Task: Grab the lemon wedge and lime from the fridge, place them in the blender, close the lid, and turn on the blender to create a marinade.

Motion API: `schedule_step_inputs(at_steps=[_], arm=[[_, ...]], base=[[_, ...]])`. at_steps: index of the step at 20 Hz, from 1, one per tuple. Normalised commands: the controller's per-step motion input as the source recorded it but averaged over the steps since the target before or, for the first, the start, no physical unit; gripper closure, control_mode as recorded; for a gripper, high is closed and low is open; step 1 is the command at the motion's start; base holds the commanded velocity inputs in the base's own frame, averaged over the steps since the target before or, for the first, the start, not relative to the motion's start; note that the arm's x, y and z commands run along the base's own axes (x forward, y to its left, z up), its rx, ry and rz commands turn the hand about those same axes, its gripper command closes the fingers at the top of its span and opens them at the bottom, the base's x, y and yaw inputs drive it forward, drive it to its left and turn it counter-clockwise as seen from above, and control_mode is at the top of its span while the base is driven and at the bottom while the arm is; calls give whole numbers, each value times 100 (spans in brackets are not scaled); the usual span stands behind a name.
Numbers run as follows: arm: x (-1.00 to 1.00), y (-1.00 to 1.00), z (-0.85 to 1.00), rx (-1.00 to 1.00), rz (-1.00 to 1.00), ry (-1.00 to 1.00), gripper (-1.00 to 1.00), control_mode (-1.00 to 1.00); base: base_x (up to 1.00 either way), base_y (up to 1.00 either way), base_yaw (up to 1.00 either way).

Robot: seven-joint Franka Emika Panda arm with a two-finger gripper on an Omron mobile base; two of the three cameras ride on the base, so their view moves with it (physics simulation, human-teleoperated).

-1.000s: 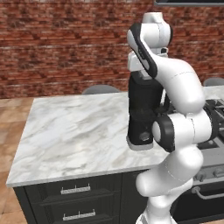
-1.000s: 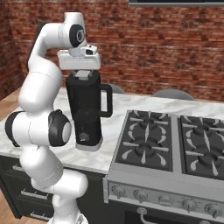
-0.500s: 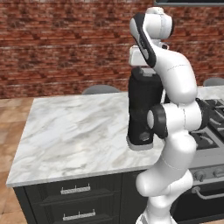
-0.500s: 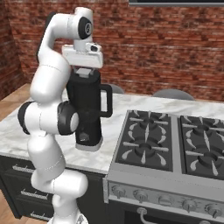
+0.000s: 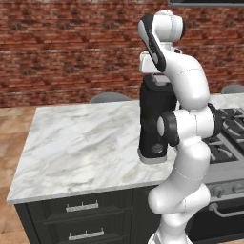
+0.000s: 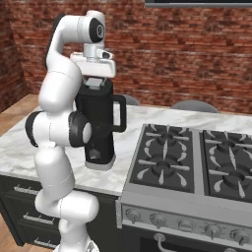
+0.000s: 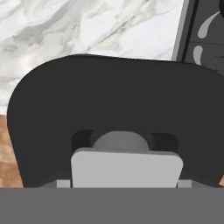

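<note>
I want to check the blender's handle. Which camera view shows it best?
The right base view: the blender stands unhidden there, its handle facing the stove. In the left base view the arm covers much of it. The hand view looks down on its dark top.

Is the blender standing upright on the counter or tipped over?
Upright. The blender stands on its grey foot on the marble counter, its jar vertical beside the stove, handle to the side.

free: counter (image 5: pixel 76 143) left | blocked: blender (image 5: pixel 153 119), stove (image 6: pixel 192 162) right
</note>
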Motion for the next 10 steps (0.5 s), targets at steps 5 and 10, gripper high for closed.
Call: schedule_step_inputs(at_steps=[5, 10], arm=[[1, 4, -13, 0, 0, 6, 100, -100], [14, 17, -1, 0, -1, -5, 100, -100]], base=[[0, 0, 0], [0, 0, 0]])
